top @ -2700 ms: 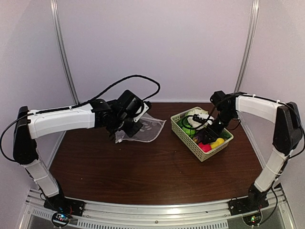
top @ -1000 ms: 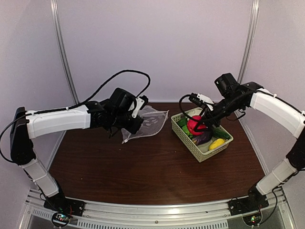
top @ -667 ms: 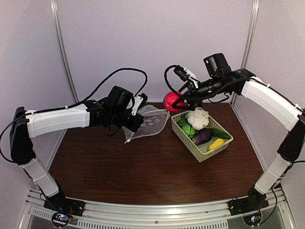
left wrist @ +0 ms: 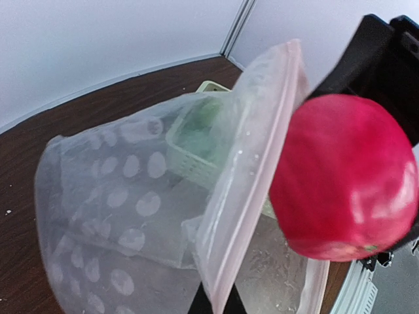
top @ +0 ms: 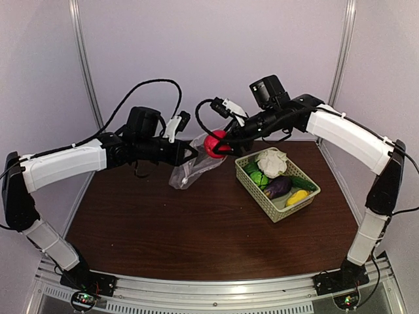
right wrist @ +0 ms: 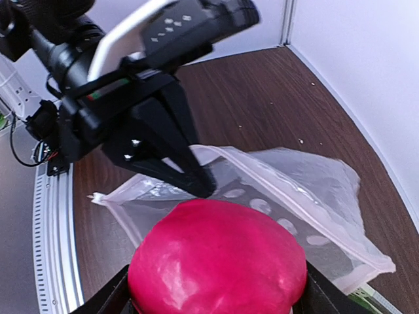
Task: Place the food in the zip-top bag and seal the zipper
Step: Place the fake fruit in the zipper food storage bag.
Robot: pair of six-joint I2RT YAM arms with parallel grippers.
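Your left gripper (top: 193, 152) pinches the zip-top bag (top: 190, 172)'s slack mouth, so the red-pink ball (right wrist: 216, 261) your right gripper (top: 220, 142) clasps may miss.

You have the red-pink ball (left wrist: 340, 176) just right of the zip-top bag's (left wrist: 118, 196) raised zipper (left wrist: 254, 167) edge; a basket (left wrist: 209, 86) shows through the bag.
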